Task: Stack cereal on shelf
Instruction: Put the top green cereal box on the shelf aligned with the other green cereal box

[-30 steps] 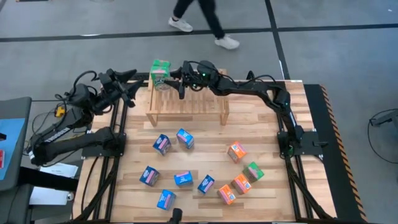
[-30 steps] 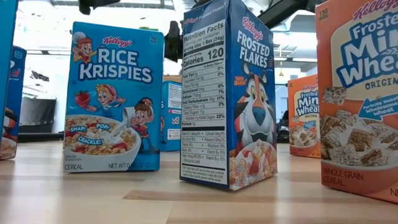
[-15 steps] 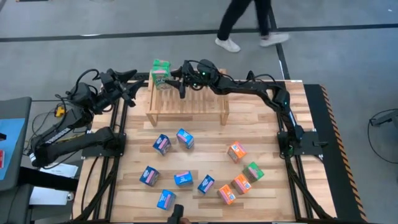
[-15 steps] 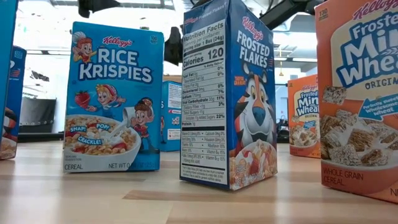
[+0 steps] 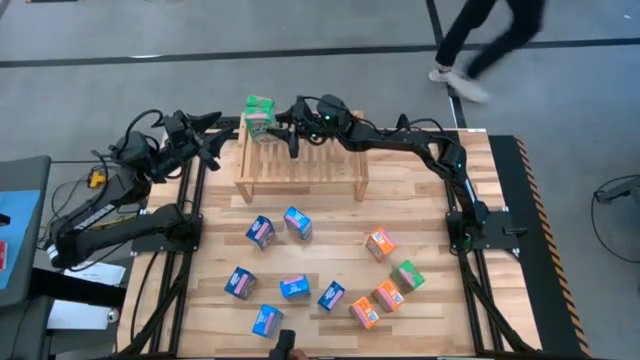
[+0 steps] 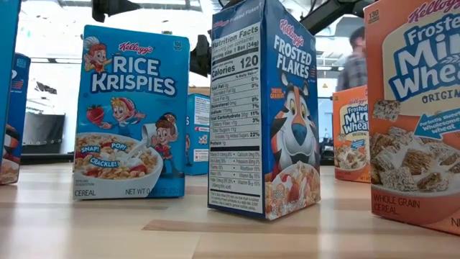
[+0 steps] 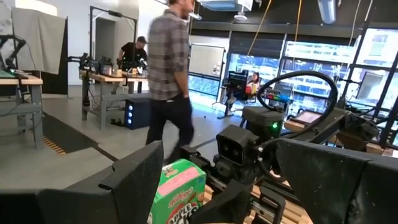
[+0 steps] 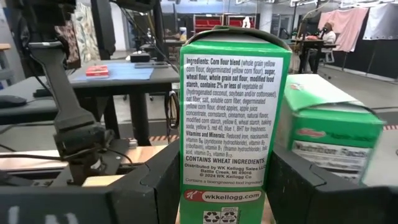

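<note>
The light-wood shelf [image 5: 300, 165] stands at the table's far middle. At its far left corner my right gripper [image 5: 277, 130] [image 8: 224, 180], reaching level from the right, is shut on an upright green cereal box [image 5: 263, 127] [image 8: 233, 106]. A second green box [image 5: 256, 104] [image 8: 329, 130] stands just beyond it on the far side; what it rests on is hidden. My left gripper [image 5: 212, 140] [image 7: 230, 186] hangs open left of the shelf, pointing at the green box [image 7: 180, 190] and touching nothing. Several blue, orange and green boxes stand on the near table. My right gripper pinches the green box between its two fingers, one on each broad face [image 8: 186, 180], with the narrow ingredients panel facing the wrist. The fingers come level from the table's right side. The box is upright. Its bottom is out of view, so whether it rests on the shelf cannot be told.
Loose boxes fill the near half of the table: blue ones [image 5: 260, 232] [image 5: 294, 288] toward the left, orange ones [image 5: 379, 243] [image 5: 365, 312] and a green one [image 5: 407, 275] toward the right. In the low view they stand upright [image 6: 129, 115] [image 6: 266, 108]. A person walks beyond the far edge [image 5: 480, 40].
Both grippers and all the boxes have kept still. A person beyond the table's far edge has walked toward the right.
</note>
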